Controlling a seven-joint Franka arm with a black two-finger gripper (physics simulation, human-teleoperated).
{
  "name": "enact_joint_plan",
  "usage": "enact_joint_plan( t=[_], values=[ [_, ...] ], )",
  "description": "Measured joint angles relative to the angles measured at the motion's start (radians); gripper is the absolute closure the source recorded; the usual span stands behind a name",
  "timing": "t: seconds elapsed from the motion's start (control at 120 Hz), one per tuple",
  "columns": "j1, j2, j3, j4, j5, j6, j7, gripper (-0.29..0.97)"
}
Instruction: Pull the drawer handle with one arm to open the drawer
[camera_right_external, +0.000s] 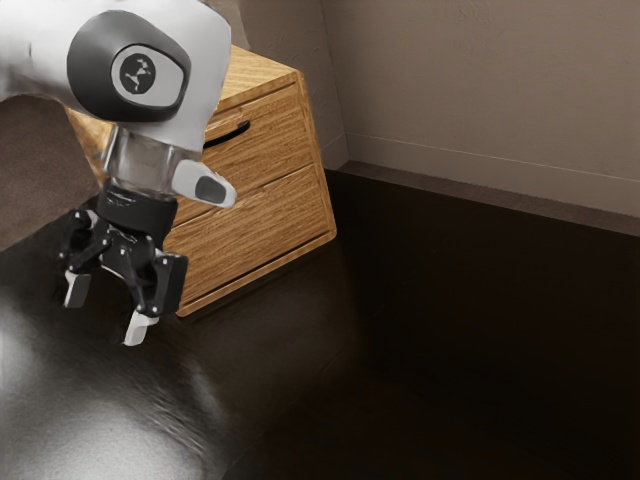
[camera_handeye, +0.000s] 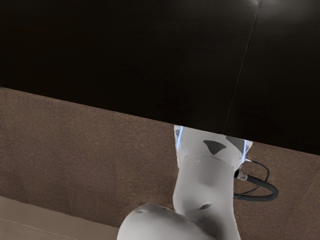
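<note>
Gripper (camera_right_external: 105, 308) hangs at the exterior view's left of the cabinet (camera_right_external: 262, 215), level with its lower front corner and just above the dark tabletop (camera_right_external: 430, 350). Fingers (camera_right_external: 137, 326) are spread wide, pointing down, with nothing between them; can't see any contact with the cabinet. Arm (camera_right_external: 130, 60) comes in from upper left and covers the cabinet's left part. Cabinet is wood, stands on the tabletop, two drawer fronts stacked. Upper drawer (camera_right_external: 268, 140) carries a black handle (camera_right_external: 232, 131), partly hidden behind the arm's wrist, above and to the right of the gripper and apart from it. Drawer front looks flush with the cabinet face, so shut. Right of the cabinet the tabletop runs toward a beige wall (camera_right_external: 480, 80). Wrist view: tabletop edge, brown carpet (camera_handeye: 75, 150) beyond it, arm's own white link with a black cable (camera_handeye: 262, 187) beside it.
</note>
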Motion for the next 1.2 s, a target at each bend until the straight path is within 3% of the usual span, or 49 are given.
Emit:
enact_joint_plan(
  t=[0.092, 0.192, 0.467, 0.567, 0.725, 0.958, 1.067, 1.2],
  values=[
    [-0.024, 0.009, 0.024, -0.048, 0.004, 0.228, -0.052, 0.0],
    [-0.034, 0.012, 0.029, -0.057, 0.006, 0.385, -0.101, 0.0],
    [-0.049, 0.034, 0.026, -0.056, -0.037, 0.558, -0.177, 0.0],
    [-0.109, 0.056, 0.03, -0.042, 0.023, 0.604, -0.104, 0.0],
    [-0.226, 0.1, 0.037, -0.043, 0.095, 0.803, 0.022, 0.0],
    [-0.133, 0.141, 0.059, -0.036, 0.296, 1.023, 0.11, 0.0],
    [-0.072, 0.159, 0.059, -0.015, 0.333, 1.072, 0.146, 0.0],
    [-0.06, 0.156, 0.061, -0.012, 0.35, 1.105, 0.183, 0.0]
  ],
)
